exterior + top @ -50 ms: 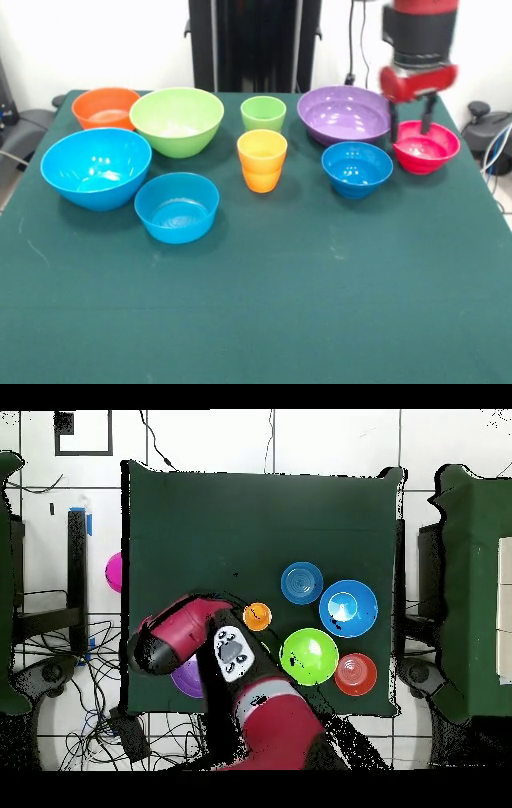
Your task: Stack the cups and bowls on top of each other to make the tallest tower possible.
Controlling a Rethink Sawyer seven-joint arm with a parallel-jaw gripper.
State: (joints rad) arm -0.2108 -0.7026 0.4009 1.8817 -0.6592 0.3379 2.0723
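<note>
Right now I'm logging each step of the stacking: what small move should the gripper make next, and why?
Probably stay open and rise away: the gripper hangs open with its fingers straddling the left rim of the pink bowl, which stands alone beside the purple bowl.

Place: a robotics lab, where I work.
Evidence: my dark green cloth-covered bench [256,320], loose black cables [60,684] on white tiled floor [330,439], plain white wall [96,40].

Bowls [96,166]: seven. Cups [262,160]: three.
</note>
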